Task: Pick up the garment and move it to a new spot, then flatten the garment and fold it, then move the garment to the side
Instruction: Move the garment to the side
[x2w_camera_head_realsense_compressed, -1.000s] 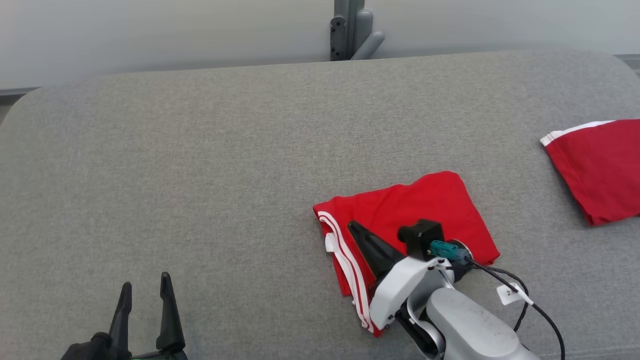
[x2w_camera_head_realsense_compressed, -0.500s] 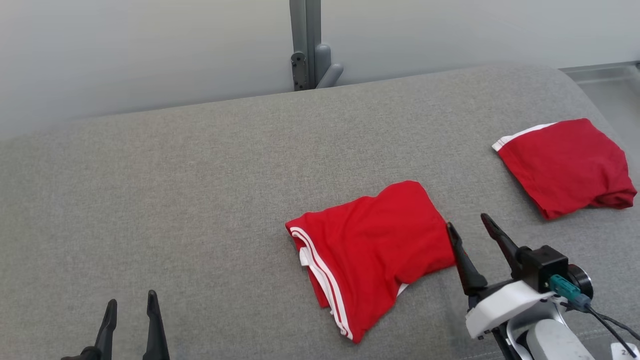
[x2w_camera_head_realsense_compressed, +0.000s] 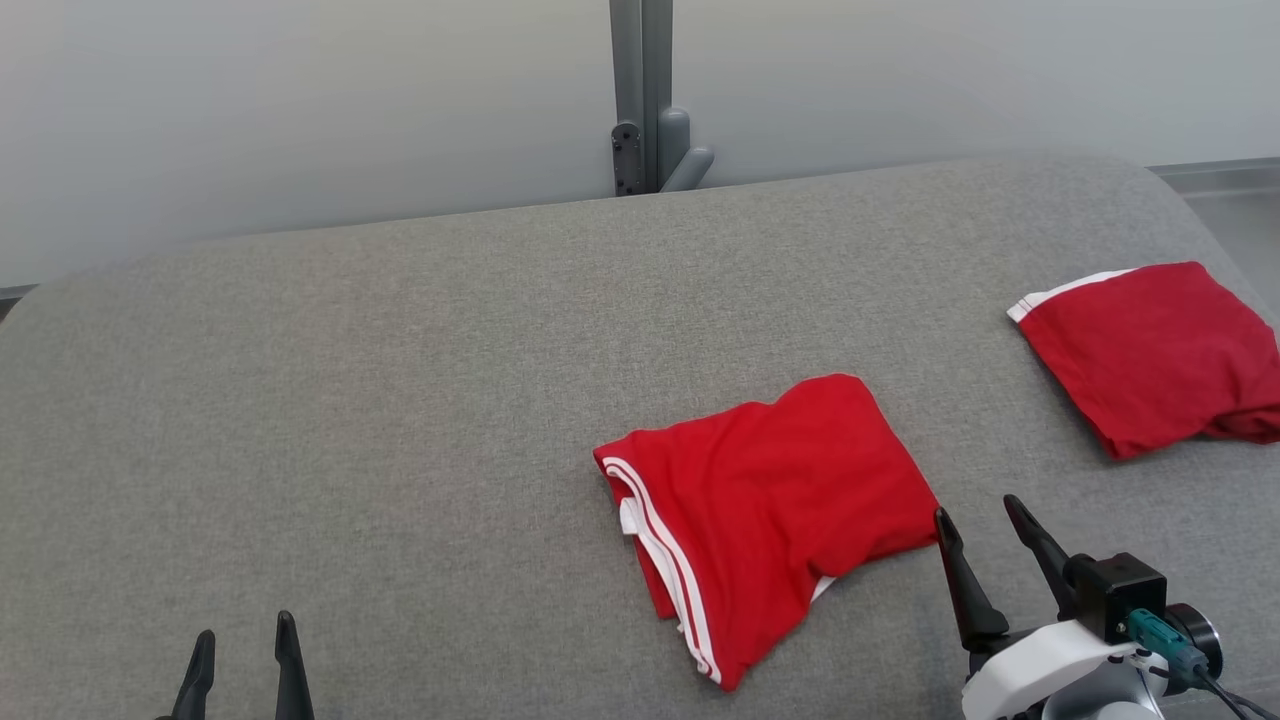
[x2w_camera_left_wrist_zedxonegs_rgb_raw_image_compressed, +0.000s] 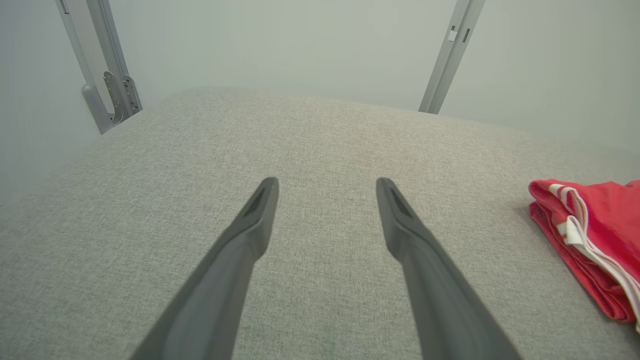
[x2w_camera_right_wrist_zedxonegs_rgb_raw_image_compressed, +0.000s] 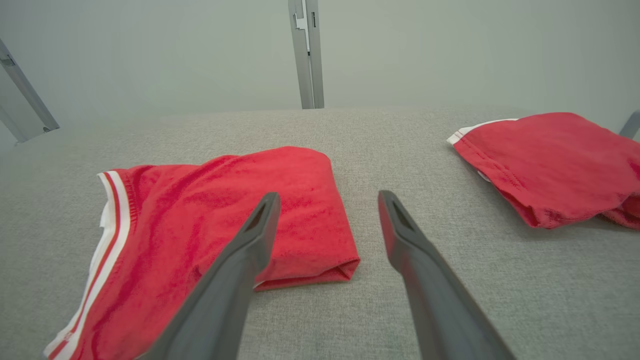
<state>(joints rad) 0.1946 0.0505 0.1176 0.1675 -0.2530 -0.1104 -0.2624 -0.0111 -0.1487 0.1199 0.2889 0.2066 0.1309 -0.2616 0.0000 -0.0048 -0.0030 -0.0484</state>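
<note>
Two red garments lie on the grey fabric-covered bench (x2w_camera_head_realsense_compressed: 350, 400). The folded red garment (x2w_camera_head_realsense_compressed: 770, 500), edged with white stripes along its left side, rests right of centre toward the near edge, and its near tip points at the robot. A second red garment (x2w_camera_head_realsense_compressed: 1150, 350), also folded and with a white band at its far left corner, lies well apart at the far right of the bench.

The right gripper (x2w_camera_head_realsense_compressed: 975, 508) sits just beside the near right corner of the folded red garment, its fingers (x2w_camera_right_wrist_zedxonegs_rgb_raw_image_compressed: 250, 250) spread wide and holding nothing. The left gripper (x2w_camera_head_realsense_compressed: 245, 627) is at the near left over bare fabric, well apart from both garments, with its fingers wide and empty too.

Beyond the far edge, a grey metal post (x2w_camera_head_realsense_compressed: 640, 100) stands against a pale wall (x2w_camera_head_realsense_compressed: 300, 100).
</note>
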